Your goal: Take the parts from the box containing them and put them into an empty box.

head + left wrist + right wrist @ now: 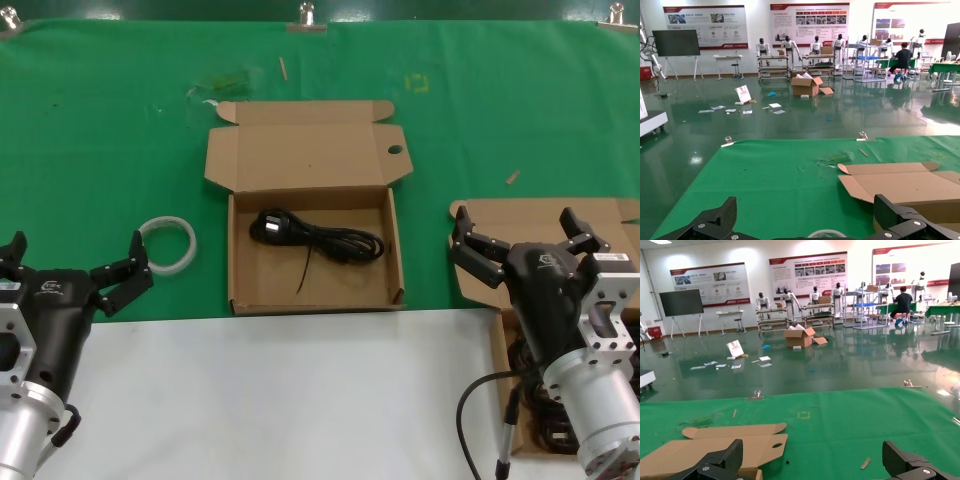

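Observation:
The box with a round hole in its lid flap (310, 160) lies open at the table's middle and holds one coiled black cable with plug (315, 238). The other box (498, 350) sits at the right, mostly hidden by my right arm; black cable bundles (522, 358) show inside it. My right gripper (522, 232) is open and empty above that box's lid. My left gripper (75, 258) is open and empty at the left, beside a white ring (168, 245). The holed lid also shows in the right wrist view (715, 445) and in the left wrist view (900, 182).
The green cloth ends at a white table strip (280, 400) along the front. Small scraps (512, 177) lie on the cloth behind the boxes. The white ring shows just under the left gripper in the left wrist view (827, 233).

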